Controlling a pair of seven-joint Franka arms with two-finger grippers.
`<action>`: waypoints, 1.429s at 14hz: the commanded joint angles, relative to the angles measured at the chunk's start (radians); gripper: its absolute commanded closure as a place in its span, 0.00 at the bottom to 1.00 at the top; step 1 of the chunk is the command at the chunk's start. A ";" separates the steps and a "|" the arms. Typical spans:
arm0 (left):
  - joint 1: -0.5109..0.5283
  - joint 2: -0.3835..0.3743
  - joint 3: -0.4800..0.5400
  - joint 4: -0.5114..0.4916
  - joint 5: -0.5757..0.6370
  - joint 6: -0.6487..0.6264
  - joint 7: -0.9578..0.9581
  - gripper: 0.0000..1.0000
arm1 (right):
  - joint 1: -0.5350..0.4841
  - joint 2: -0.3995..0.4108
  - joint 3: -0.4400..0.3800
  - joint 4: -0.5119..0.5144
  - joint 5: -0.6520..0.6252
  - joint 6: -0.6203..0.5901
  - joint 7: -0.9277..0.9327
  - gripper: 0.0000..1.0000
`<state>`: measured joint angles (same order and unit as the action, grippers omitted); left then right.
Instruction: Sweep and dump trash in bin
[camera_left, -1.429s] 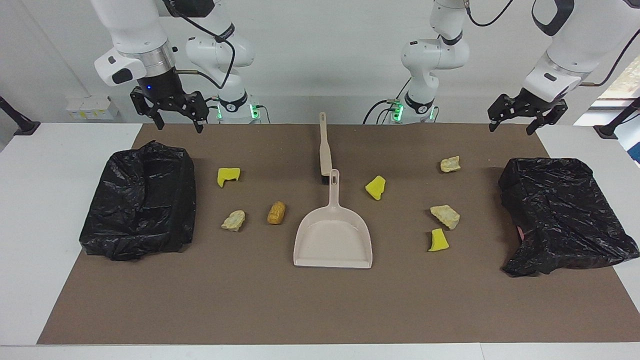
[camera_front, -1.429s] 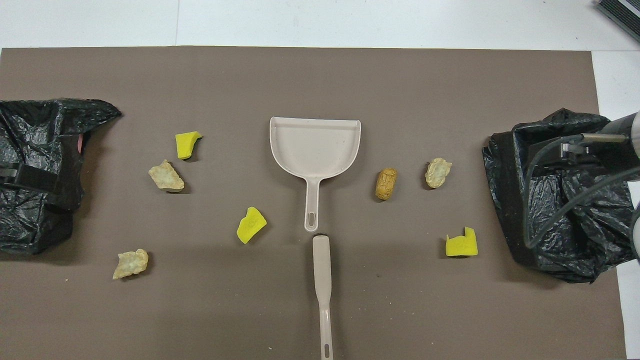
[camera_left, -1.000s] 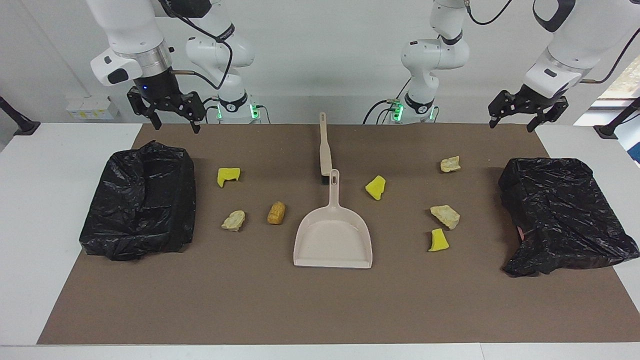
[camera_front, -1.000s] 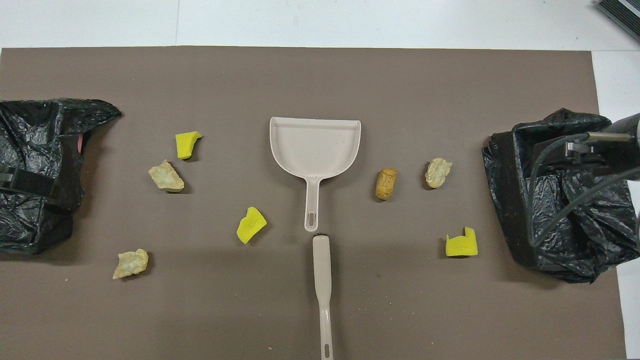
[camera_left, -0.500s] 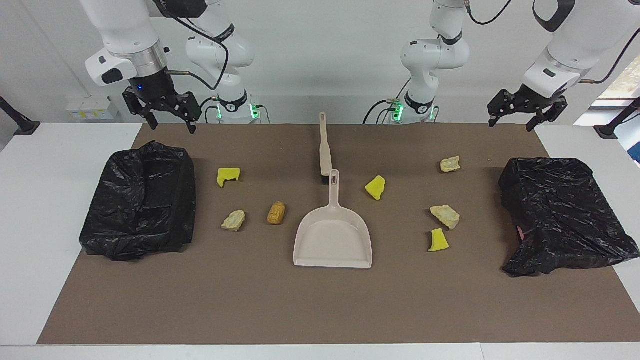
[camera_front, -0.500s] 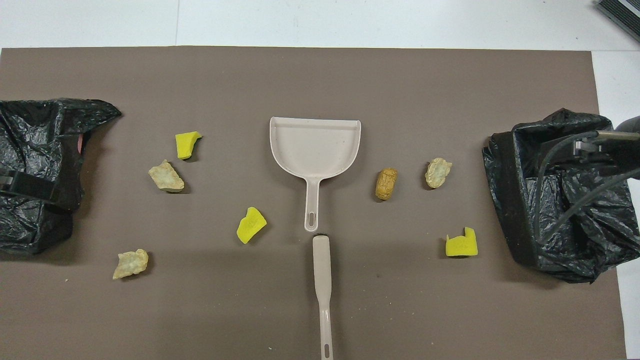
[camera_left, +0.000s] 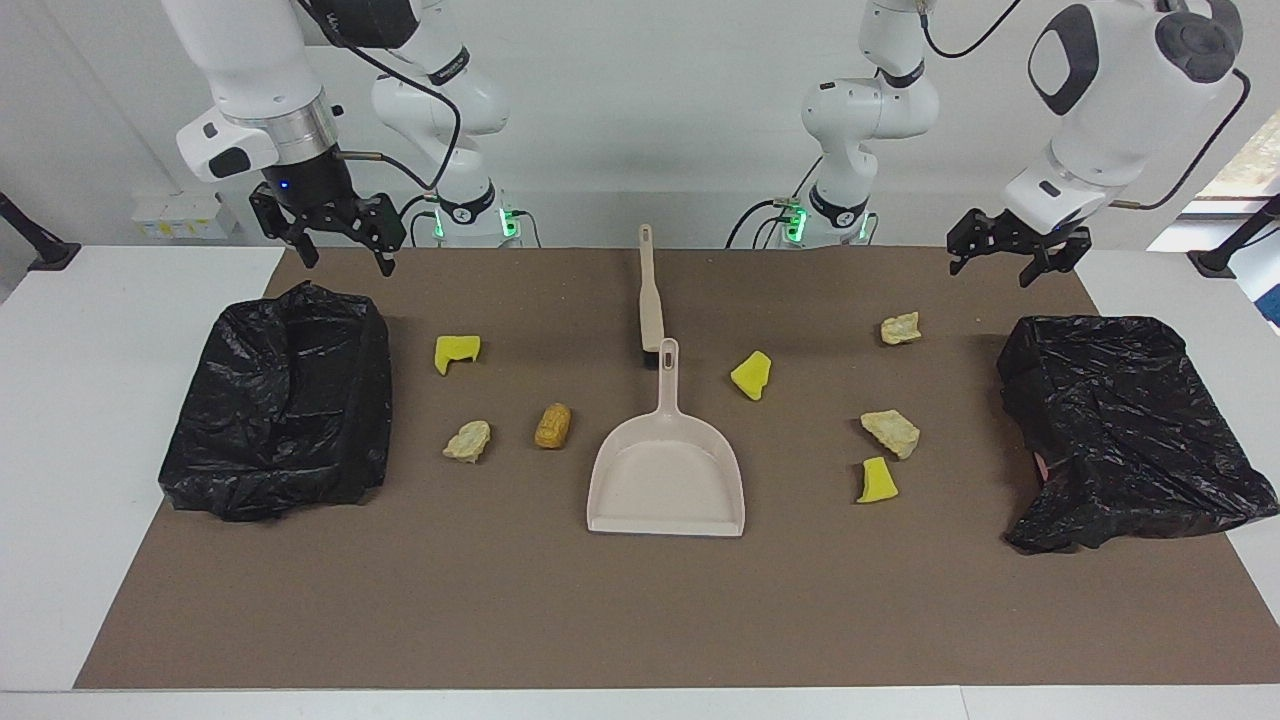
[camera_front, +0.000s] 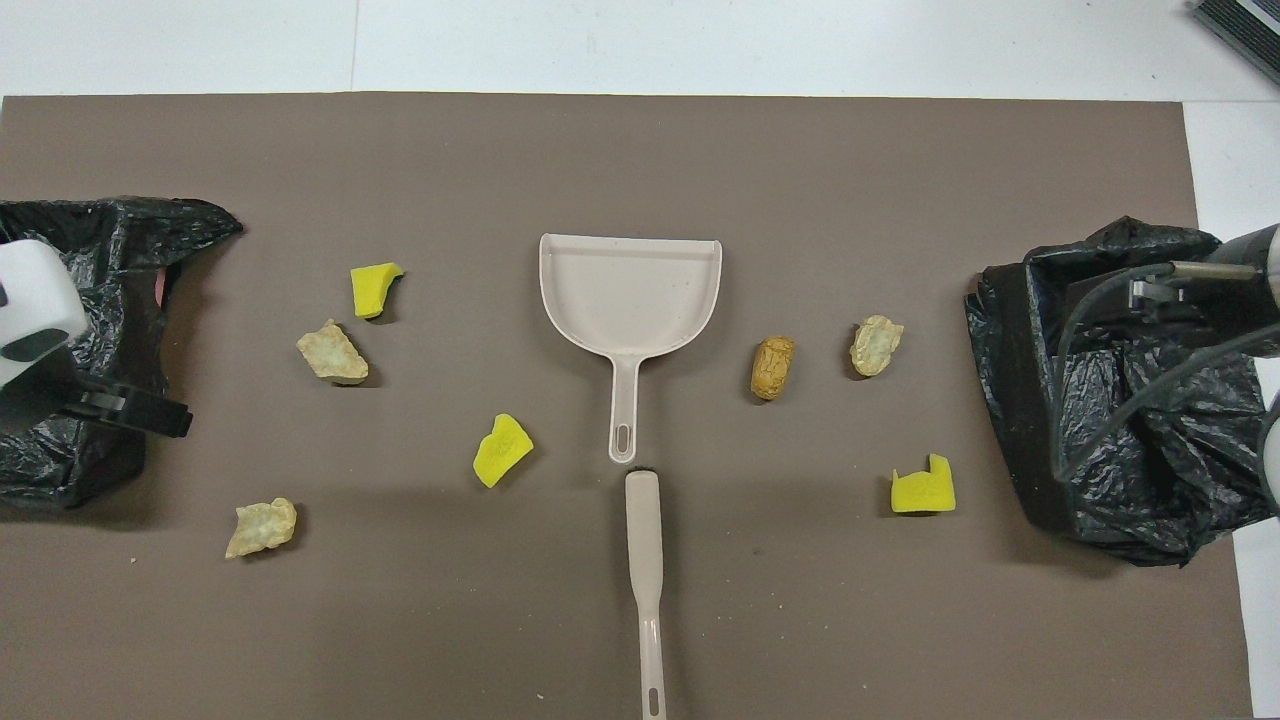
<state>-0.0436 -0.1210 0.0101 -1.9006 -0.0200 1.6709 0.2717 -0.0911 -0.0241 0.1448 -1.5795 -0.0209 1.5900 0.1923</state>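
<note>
While seven trash lumps (camera_left: 749, 375) lie scattered, two bins (camera_left: 280, 400) wait.

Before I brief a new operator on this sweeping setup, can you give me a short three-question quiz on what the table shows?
1. True or false: the beige plastic dustpan already holds trash.
2. How many bright yellow sponge wedges lie on the brown mat?
3. Which lies nearer the robots: (a) the dustpan, (b) the beige long-handled brush?

Key:
1. False; the pan is empty, both the left gripper and the right gripper are open and hold nothing.
2. Three.
3. (b).
</note>
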 joint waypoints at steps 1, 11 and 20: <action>-0.034 -0.080 0.011 -0.187 -0.082 0.114 0.029 0.00 | 0.014 -0.027 0.010 -0.045 0.019 0.025 0.001 0.00; -0.297 -0.198 0.007 -0.429 -0.136 0.349 0.014 0.00 | 0.285 0.179 0.010 -0.068 -0.005 0.289 0.333 0.00; -0.548 -0.221 0.007 -0.575 -0.146 0.518 -0.224 0.00 | 0.550 0.435 0.009 -0.030 -0.057 0.497 0.561 0.00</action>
<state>-0.5321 -0.2963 -0.0004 -2.3928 -0.1570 2.1170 0.0800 0.4312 0.3594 0.1563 -1.6412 -0.0571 2.0582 0.7204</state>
